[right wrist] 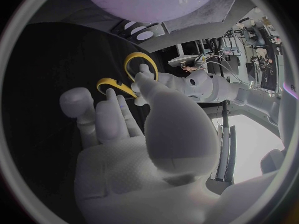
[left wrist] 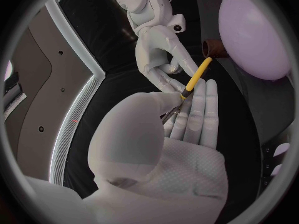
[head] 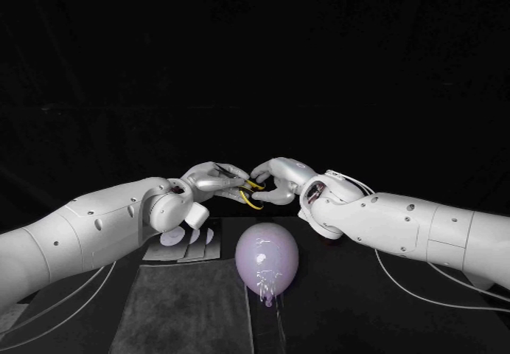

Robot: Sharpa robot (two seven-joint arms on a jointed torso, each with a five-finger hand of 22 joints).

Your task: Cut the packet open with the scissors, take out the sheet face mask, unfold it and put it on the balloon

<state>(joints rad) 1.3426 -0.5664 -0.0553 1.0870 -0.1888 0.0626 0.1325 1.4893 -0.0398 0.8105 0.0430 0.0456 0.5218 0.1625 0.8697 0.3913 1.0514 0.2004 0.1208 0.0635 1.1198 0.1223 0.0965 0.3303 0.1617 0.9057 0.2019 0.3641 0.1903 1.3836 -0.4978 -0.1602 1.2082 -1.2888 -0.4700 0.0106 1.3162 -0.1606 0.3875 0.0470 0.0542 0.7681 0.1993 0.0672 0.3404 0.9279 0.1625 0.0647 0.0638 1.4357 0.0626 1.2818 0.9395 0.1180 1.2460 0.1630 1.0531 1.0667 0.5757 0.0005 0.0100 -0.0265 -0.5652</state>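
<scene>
Now the scissors (head: 253,193), yellow-handled, sit in the air between my two hands, above and behind the balloon (head: 266,259). My right hand (head: 278,178) reaches for the handle loops and my left hand (head: 213,179) pinches the blade end. The balloon lies on the black table (head: 361,310). The packet (head: 185,243) is just beside it, under my left arm, and a grey mat (head: 180,310) lies nearer me.

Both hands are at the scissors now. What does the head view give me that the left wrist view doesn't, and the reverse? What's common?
Head view, not left wrist view: the yellow loops of the scissors at the right hand, and the knotted end of the balloon. Left wrist view, not head view: the inner side of the left hand, its thumb and fingers pinching the scissors' blade end. Both: scissors, right hand, balloon.
</scene>
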